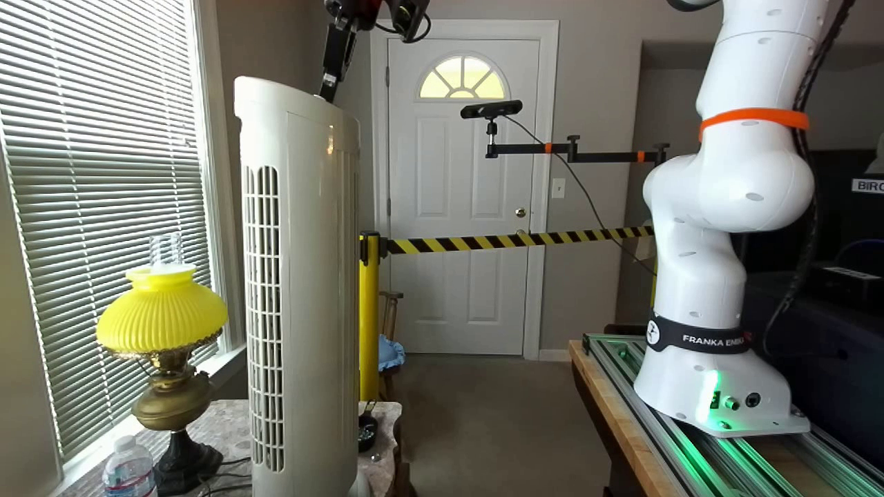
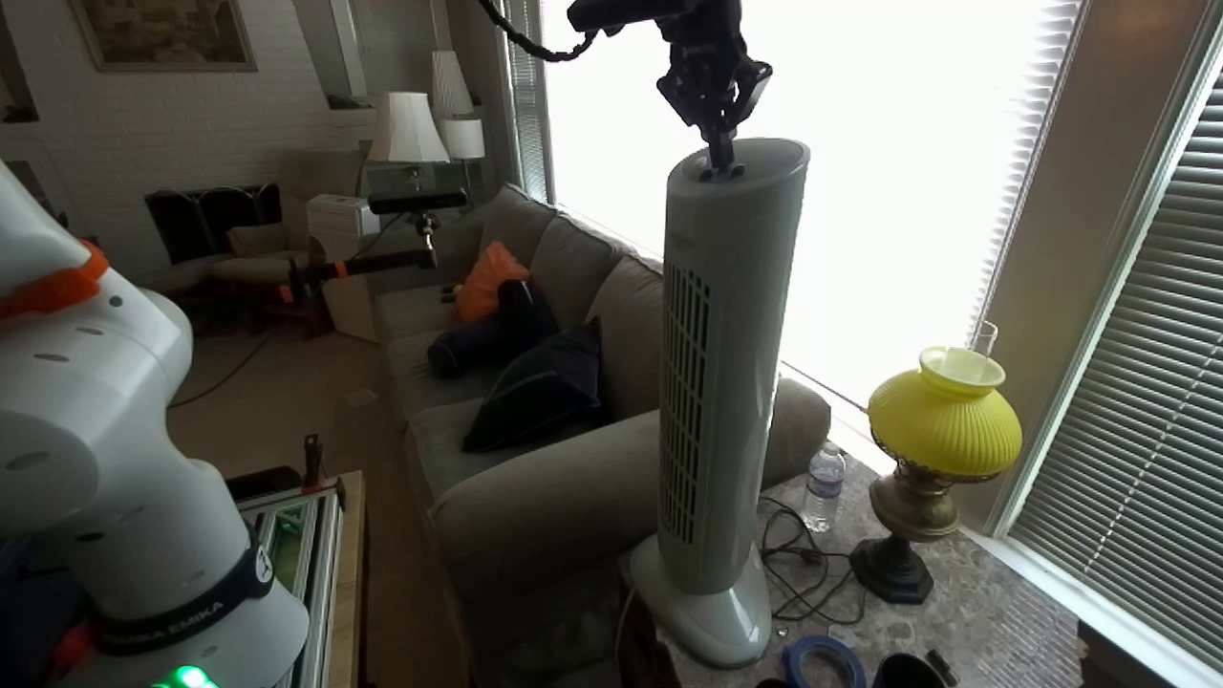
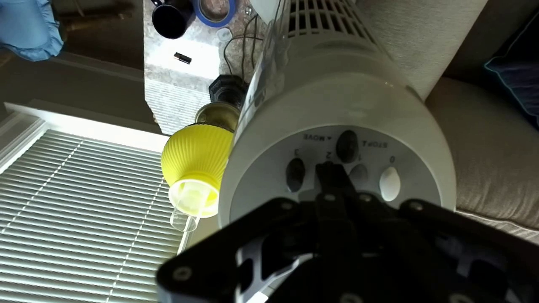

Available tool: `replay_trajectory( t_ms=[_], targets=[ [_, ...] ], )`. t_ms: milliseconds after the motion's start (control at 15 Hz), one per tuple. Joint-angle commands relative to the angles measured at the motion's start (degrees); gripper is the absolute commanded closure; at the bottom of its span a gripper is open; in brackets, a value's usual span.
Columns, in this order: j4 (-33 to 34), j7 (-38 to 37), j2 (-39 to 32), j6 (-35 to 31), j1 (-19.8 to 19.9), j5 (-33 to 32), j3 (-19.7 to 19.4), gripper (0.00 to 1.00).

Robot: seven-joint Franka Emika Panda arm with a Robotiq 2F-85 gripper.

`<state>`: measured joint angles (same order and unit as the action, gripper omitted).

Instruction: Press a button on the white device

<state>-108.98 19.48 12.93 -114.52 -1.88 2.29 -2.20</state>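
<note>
The white device, a tall tower fan, stands upright in both exterior views [image 1: 304,276] [image 2: 721,363]. In the wrist view its rounded top [image 3: 358,101] carries a grey panel with oval buttons: a 0 button [image 3: 390,184], a 1 button [image 3: 358,176], a 3 button [image 3: 295,174] and a move/stop button [image 3: 347,146]. My gripper [image 3: 330,168] points down onto the panel, fingers together with nothing between them. Its tips cover the place under the number 2, so that button is hidden. In both exterior views the gripper tips [image 1: 327,93] [image 2: 721,162] meet the fan top; contact pressure cannot be told.
A yellow-shaded lamp [image 2: 946,416], a water bottle [image 2: 824,487], loose cables [image 2: 812,573], blue tape [image 2: 824,661] and a dark mug [image 3: 170,21] share the fan's table. A sofa [image 2: 564,478] and a window with blinds [image 1: 103,172] are beside it.
</note>
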Motion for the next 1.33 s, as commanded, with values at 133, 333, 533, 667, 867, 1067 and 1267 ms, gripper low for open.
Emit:
replay_trajectory(
  t_ms=[133,333,533,667,867,1067,1267],
  targets=[
    [-1.58,1.99,0.29,-1.06,-0.23,0.81,-0.23,1.0],
    [-2.56,3.85,0.0,-1.46,-0.72,2.27,-0.39,1.0],
    [-4.13,6.49,-0.92,-1.88,-1.28,5.13,-0.69,1.0],
    [-4.62,7.57,-0.79,-2.29,-1.18,6.18,-0.76,1.0],
    [-4.06,6.89,0.84,-1.74,-0.65,4.13,-0.33,1.0],
    [-4.26,4.76,3.18,-0.74,-0.4,1.94,0.3,1.0],
    [-5.32,4.23,5.95,-0.64,-0.63,1.48,0.58,1.0]
  ],
)
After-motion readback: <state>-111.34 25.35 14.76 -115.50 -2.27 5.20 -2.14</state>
